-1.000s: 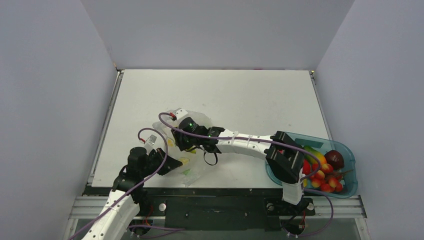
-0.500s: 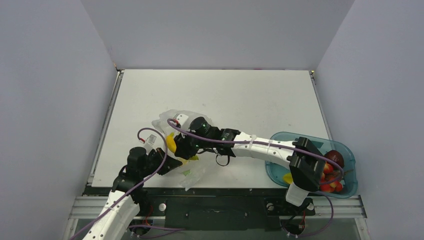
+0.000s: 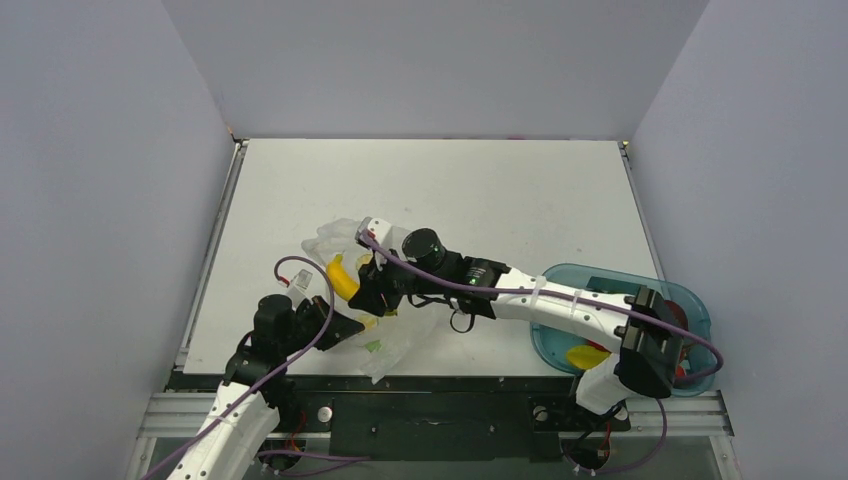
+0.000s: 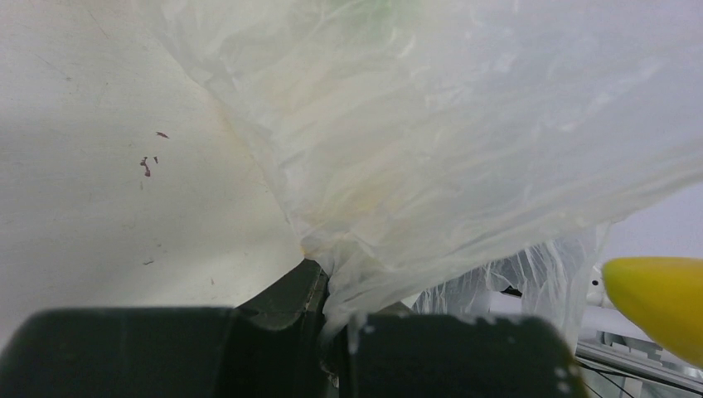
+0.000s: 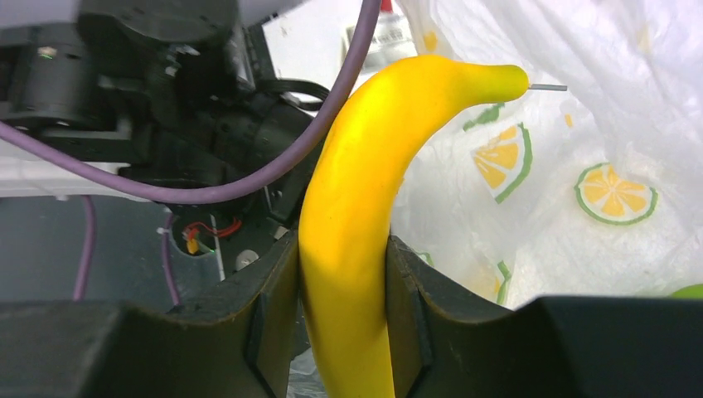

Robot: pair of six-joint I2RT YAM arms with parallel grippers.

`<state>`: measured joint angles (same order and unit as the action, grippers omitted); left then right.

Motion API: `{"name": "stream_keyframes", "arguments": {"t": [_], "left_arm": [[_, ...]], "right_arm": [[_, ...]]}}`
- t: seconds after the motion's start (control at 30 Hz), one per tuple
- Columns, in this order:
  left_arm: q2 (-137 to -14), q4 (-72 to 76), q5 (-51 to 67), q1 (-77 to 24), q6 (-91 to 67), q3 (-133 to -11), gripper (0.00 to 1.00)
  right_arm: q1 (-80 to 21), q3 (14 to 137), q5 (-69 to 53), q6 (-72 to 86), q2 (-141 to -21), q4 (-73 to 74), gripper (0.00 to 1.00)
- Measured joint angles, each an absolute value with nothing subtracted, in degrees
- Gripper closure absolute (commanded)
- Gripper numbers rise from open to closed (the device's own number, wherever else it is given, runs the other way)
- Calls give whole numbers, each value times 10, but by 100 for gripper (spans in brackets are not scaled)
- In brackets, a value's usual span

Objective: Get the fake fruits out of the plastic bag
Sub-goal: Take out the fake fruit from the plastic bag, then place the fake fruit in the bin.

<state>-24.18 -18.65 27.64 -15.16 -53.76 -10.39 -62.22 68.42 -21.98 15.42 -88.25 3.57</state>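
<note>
The right fingers [image 5: 269, 323] were clamped on the yellow banana [image 5: 356, 207], holding it near one end, right by the plastic bag [image 4: 431, 141]. The left fingers [image 4: 282, 323] were pinched together on the bag's edge, low over the worktop [image 4: 99, 166]. The banana looked smooth, so it could slip out and drop into the bag.

Crinkly thin film bag [image 4: 431, 124]; smooth glossy plastic banana [image 5: 352, 249]
</note>
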Motion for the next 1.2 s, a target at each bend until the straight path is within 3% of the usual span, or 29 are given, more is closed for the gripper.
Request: {"name": "stream_keyframes", "arguments": {"t": [0.33,0.53,0.73,0.9,1.03,1.2], "left_arm": [[-241,-187,276,-152,-538,-104,100],[-240,-187,277,-152,-538,-104,100],[-241,-185,277,-152,-538,-104,100],[-259,-172,279,-152,-538,-104,100],[-276,-161,282,-152,-538,-104,100],[-288,-150,287,-151,-537,-104,100]], "right_arm": [[-591,664,-252,199,-762,-18,100],[-555,570,-208,197,-658,-20,100],[-531,457,-37,195,-519,42,100],[-500,406,180,225,-390,114,100],[-460,392,320,298,-335,190,100],[-397,392,406,435,-324,324,100]]}}
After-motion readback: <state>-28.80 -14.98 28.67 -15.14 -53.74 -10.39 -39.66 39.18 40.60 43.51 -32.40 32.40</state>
